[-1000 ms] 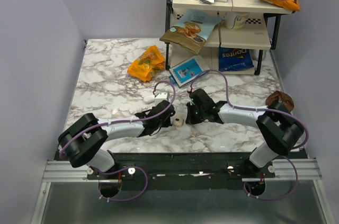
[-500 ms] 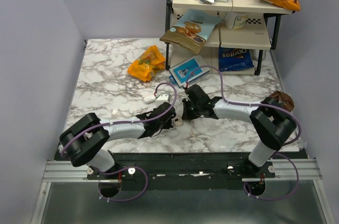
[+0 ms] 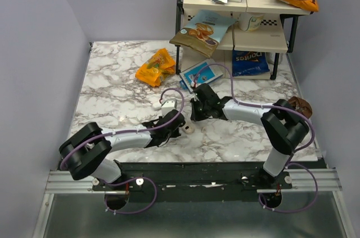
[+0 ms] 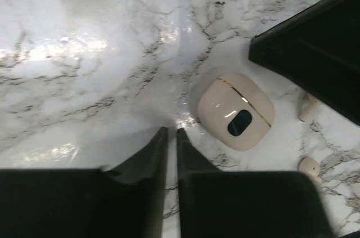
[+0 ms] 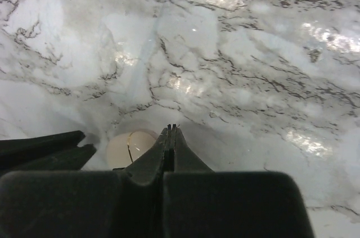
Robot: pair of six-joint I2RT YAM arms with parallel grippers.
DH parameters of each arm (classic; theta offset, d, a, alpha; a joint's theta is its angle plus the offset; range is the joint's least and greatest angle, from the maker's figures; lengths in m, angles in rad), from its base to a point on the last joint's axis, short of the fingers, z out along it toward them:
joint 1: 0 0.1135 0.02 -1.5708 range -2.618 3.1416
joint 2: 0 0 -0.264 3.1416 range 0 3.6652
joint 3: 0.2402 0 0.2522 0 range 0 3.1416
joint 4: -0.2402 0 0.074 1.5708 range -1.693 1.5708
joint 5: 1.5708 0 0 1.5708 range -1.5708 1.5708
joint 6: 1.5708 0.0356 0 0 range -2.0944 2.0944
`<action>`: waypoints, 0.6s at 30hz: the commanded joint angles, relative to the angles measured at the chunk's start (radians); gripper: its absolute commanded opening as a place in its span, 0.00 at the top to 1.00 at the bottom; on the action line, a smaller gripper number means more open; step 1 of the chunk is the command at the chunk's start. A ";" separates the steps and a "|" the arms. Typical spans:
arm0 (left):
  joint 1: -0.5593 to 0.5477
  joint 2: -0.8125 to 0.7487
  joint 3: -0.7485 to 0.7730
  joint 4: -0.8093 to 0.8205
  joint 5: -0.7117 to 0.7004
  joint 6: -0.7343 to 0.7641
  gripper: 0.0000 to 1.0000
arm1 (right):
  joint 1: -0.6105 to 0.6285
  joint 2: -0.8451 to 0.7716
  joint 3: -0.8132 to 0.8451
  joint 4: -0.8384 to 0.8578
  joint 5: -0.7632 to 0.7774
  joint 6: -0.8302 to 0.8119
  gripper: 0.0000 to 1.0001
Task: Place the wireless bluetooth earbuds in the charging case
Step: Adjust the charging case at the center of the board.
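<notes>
Case [image 4: 235,111] closed on worktop [image 4: 84,52], two earbuds [image 4: 308,166] loose beside it. Left fingers [image 4: 171,137] barely parted, right fingers [image 5: 170,132] shut, both empty. Insertion pending.

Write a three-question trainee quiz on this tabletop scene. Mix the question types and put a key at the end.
1. True or false: the charging case is held by the left end effector.
2. Is the case's lid open or closed?
3. How many loose earbuds lie by the case in the left wrist view: A one, B two, C four?

Key: 1 false, it lies free on the marble table; 2 closed; 3 B, one earbud and another.
</notes>
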 commanded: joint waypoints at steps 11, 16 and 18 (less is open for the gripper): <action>0.001 -0.121 0.186 -0.233 0.353 0.557 0.02 | -0.018 -0.441 -0.070 -0.219 0.129 -0.062 0.52; 0.001 0.009 0.268 -0.306 0.520 0.714 0.05 | -0.018 -0.646 -0.132 -0.241 0.073 -0.087 0.51; 0.004 0.060 0.314 -0.349 0.532 0.767 0.05 | -0.020 -0.696 -0.136 -0.273 0.073 -0.093 0.51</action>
